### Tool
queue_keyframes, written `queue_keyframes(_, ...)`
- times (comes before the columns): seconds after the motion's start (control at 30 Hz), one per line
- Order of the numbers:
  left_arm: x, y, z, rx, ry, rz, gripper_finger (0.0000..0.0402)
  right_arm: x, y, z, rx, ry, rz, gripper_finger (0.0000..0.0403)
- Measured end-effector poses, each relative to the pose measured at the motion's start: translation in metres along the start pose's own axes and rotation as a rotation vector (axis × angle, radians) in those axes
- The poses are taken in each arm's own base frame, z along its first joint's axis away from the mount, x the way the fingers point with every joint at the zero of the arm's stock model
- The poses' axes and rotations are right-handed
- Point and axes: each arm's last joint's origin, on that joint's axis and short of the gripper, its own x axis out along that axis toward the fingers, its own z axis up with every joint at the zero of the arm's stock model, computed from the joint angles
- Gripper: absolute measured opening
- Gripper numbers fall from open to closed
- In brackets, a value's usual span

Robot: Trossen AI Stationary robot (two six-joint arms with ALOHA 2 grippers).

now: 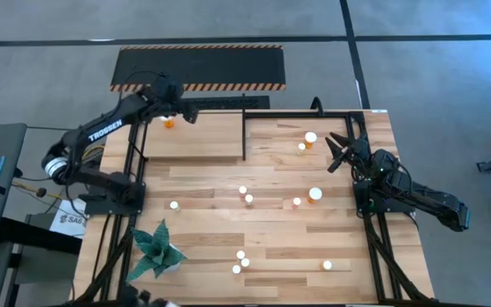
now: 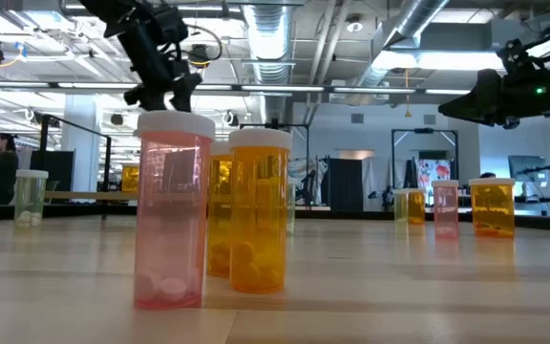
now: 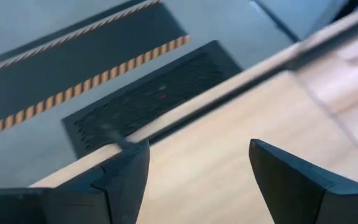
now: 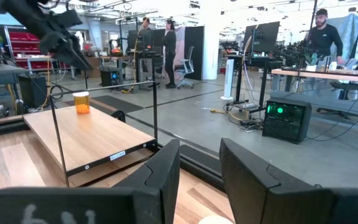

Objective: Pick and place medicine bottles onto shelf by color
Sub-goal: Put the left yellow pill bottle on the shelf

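High view shows my left gripper (image 1: 180, 109) spread and empty just beside the orange bottle (image 1: 170, 124) standing upright on the shelf (image 1: 203, 141), cap up, long axis vertical. I judge lifting straight clear avoids tipping it. Right of the shelf, my right gripper (image 1: 337, 153) hangs partly open, empty, near two loose bottles (image 1: 310, 137).

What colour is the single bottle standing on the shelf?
Orange bottle with a white cap, clearest in the right wrist view.

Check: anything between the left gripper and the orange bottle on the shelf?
No. In the high view, the left gripper hangs open just past the orange bottle; only bare shelf board shows between them.
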Motion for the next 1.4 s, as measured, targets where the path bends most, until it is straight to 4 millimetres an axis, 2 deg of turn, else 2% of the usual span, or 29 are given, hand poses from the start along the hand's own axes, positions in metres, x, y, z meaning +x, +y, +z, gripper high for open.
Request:
queue_keyframes(0.27, -0.013, -0.047, -0.008, 0.087, -0.030, -0.120, 0.0263, 0.000, 0.000, 0.000, 0.000, 0.000, 0.000, 0.0137)
queue_keyframes(0.47, -0.022, -0.074, -0.019, 0.189, 0.020, -0.298, 0.0263, 0.000, 0.000, 0.000, 0.000, 0.000, 0.000, 0.0139)
queue_keyframes(0.67, -0.033, -0.095, -0.042, 0.325, 0.150, -0.395, 0.0263, 0.000, 0.000, 0.000, 0.000, 0.000, 0.000, 0.0137)
queue_keyframes(0.83, -0.050, -0.114, -0.070, 0.446, 0.316, -0.448, 0.0263, 0.000, 0.000, 0.000, 0.000, 0.000, 0.000, 0.0139)
queue_keyframes(1.0, -0.068, -0.112, -0.109, 0.526, 0.513, -0.344, 0.0263, 0.000, 0.000, 0.000, 0.000, 0.000, 0.000, 0.0137)
queue_keyframes(1.23, -0.079, -0.101, -0.155, 0.356, 0.637, -0.265, 0.0263, 0.000, 0.000, 0.000, 0.000, 0.000, 0.000, 0.0139)
queue_keyframes(1.4, -0.077, -0.096, -0.174, 0.213, 0.654, -0.196, 0.0263, 0.000, 0.000, 0.000, 0.000, 0.000, 0.000, 0.0137)
